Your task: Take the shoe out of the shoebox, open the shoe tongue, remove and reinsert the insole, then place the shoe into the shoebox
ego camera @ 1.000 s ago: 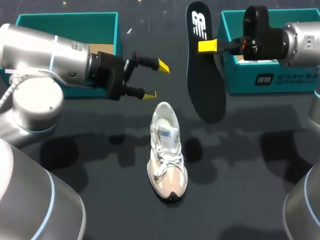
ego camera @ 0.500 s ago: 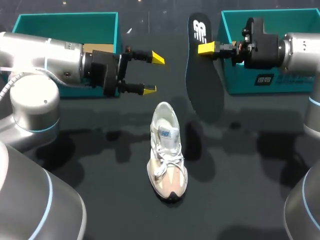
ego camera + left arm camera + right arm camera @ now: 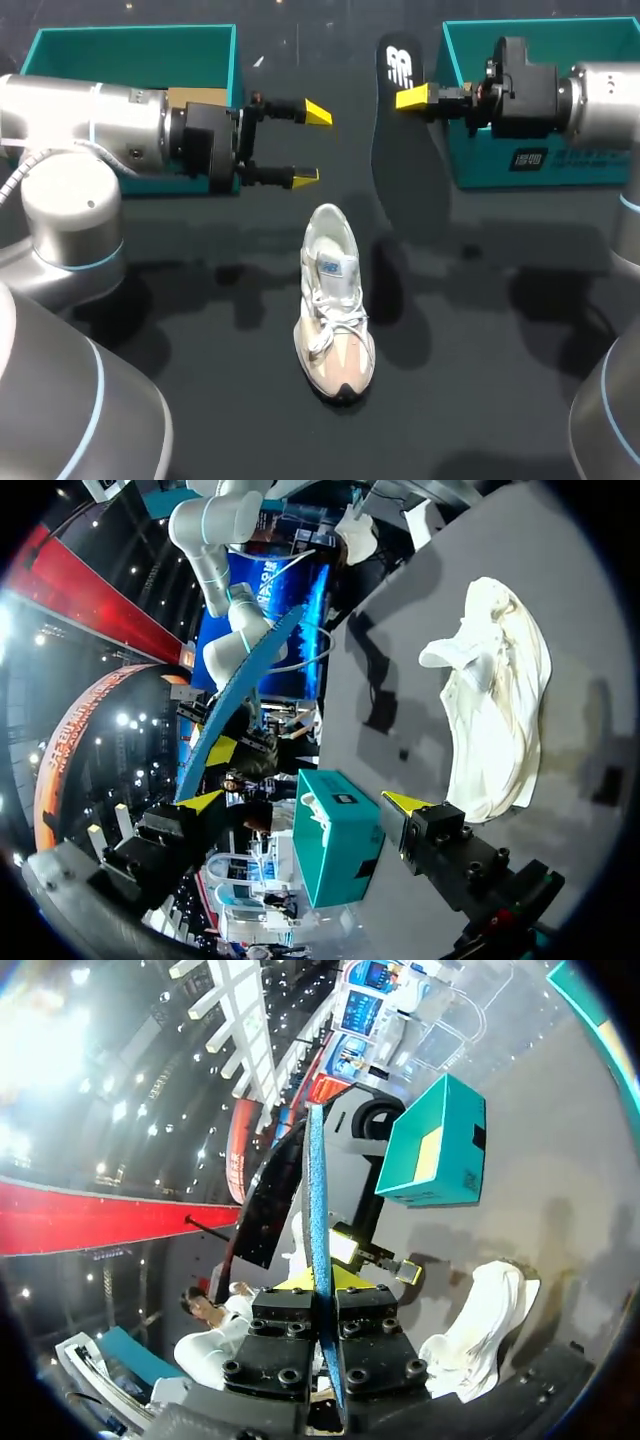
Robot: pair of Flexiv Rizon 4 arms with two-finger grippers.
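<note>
1. The shoe [image 3: 335, 300] stands on its sole near the middle of the desk [image 3: 200, 400], out of both boxes, toe toward the near edge and heel toward the far edge.
2. The right tool [image 3: 413, 97] is clenched on the insole [image 3: 405, 150], gripping it near its heel end. The insole hangs in the air above the desk, beyond the shoe toward the far edge, between the two boxes.
3. The left tool [image 3: 311, 145] is released, its yellow tips spread wide with nothing between them. It hovers beyond the shoe's heel, apart from it.
4. The left box [image 3: 130, 30] sits at the far left corner, partly behind the left arm.
5. The right box [image 3: 540, 165] sits at the far right corner, just beside the insole.
</note>
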